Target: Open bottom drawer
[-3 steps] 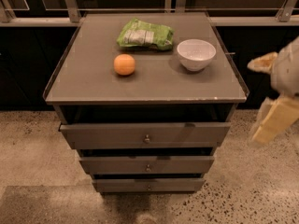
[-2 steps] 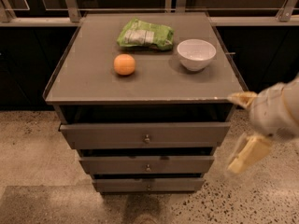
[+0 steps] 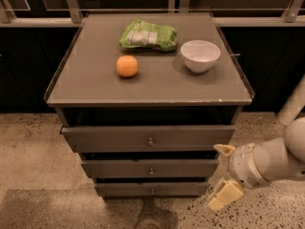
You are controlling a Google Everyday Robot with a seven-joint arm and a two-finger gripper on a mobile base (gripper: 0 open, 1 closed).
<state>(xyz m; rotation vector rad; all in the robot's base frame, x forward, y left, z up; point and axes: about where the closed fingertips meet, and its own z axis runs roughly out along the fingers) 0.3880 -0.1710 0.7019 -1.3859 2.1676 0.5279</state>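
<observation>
The bottom drawer [image 3: 151,189] is the lowest, narrowest dark grey front of the cabinet, with one small round knob [image 3: 152,192]. It sits closed under the middle drawer [image 3: 149,168] and the wide top drawer [image 3: 148,138]. My gripper [image 3: 220,175] is at the lower right, beside the cabinet's right front corner, at about the height of the middle and bottom drawers. Its two pale fingers are spread apart and hold nothing. One fingertip [image 3: 224,149] points up-left, the other [image 3: 217,202] hangs low near the floor. It touches no drawer.
On the cabinet top [image 3: 95,87] lie an orange [image 3: 127,66], a green bag [image 3: 147,35] and a white bowl [image 3: 200,55]. A speckled floor [image 3: 28,142] surrounds the cabinet. Dark glass panels and a rail [image 3: 267,20] run behind it.
My gripper and arm have moved left and down from the right edge, coming close to the cabinet's right front corner. The drawers and the things on top have not moved.
</observation>
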